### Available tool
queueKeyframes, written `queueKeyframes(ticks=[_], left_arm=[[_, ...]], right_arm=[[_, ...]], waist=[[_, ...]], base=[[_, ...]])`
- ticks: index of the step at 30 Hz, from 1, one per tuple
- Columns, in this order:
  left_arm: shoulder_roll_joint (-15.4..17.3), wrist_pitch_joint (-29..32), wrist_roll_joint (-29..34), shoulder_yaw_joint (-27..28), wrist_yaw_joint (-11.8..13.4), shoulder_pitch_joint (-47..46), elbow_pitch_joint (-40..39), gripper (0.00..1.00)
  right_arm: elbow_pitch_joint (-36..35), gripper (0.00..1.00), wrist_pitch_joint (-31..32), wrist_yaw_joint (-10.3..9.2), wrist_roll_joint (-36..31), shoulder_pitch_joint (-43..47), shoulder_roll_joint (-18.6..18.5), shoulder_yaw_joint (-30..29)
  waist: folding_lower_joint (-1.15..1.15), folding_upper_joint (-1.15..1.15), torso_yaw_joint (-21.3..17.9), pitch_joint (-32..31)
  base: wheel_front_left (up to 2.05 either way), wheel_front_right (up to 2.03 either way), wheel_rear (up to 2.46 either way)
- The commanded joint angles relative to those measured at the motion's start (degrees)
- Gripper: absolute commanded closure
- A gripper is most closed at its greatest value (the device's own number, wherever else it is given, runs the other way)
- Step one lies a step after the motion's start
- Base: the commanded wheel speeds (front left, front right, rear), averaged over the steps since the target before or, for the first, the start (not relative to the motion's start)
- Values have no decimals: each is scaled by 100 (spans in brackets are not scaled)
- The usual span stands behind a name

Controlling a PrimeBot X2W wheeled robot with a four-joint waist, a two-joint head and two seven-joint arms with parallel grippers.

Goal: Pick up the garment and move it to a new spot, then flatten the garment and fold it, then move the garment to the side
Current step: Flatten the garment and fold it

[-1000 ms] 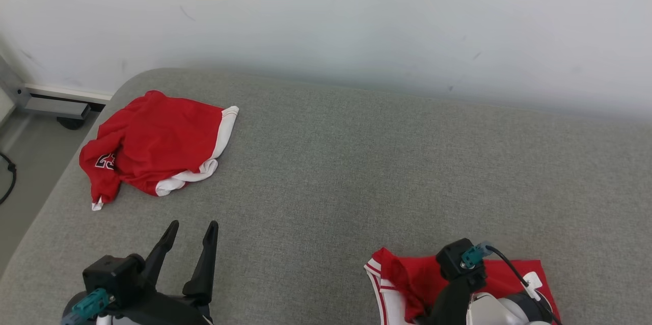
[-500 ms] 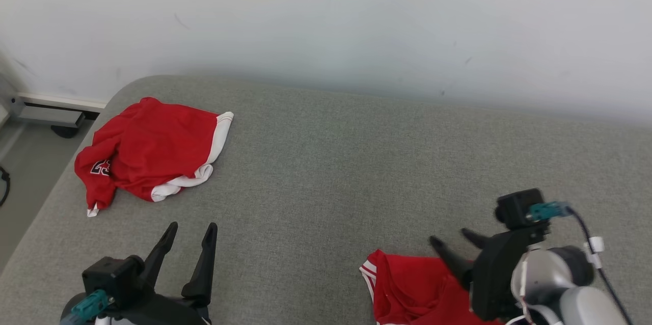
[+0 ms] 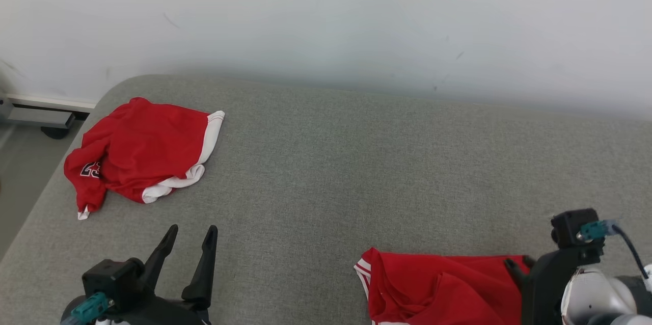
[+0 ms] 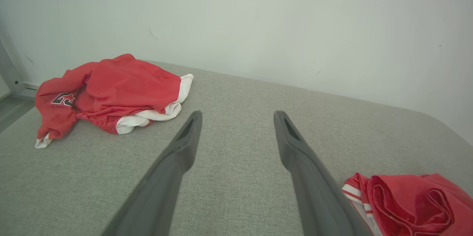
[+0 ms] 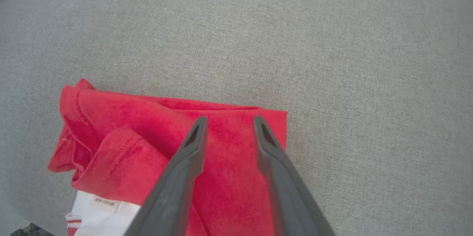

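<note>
A folded red garment with white striped trim (image 3: 438, 284) lies at the near edge of the grey fabric-covered table (image 3: 356, 162), toward its right corner, with a white label panel showing on its underside layer in the right wrist view. The right tool (image 3: 518, 264) hangs over the garment's right end, its two dark fingers parted with nothing between them. The left tool (image 3: 192, 231) hovers by the near left edge, spread wide and empty. A crumpled red jersey with white hem (image 3: 142, 152) sits near the far left corner, well apart from both.
</note>
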Motion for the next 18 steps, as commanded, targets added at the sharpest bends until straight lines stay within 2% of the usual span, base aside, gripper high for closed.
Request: queueKeyframes(ticks=[1, 9, 16, 18], left_arm=[[37, 2, -30, -6, -4, -52, -15, 0], [51, 20, -32, -19, -26, -100, -12, 0], [37, 34, -37, -40, -31, -174, 5, 0], [34, 31, -46, -41, -35, -178, 16, 0]], right_arm=[[-17, 100, 8, -13, -29, 75, -15, 35], [186, 100, 27, -13, -82, 283, -16, 332], [457, 100, 79, -13, -531, 213, -15, 563], [509, 100, 118, -13, -455, 229, -15, 680]], waist=[[0, -1, -4, 17], [0, -1, 16, 80], [0, -1, 114, 128], [0, -1, 138, 133]], base=[[0, 0, 0], [0, 0, 0], [0, 0, 0], [0, 0, 0]])
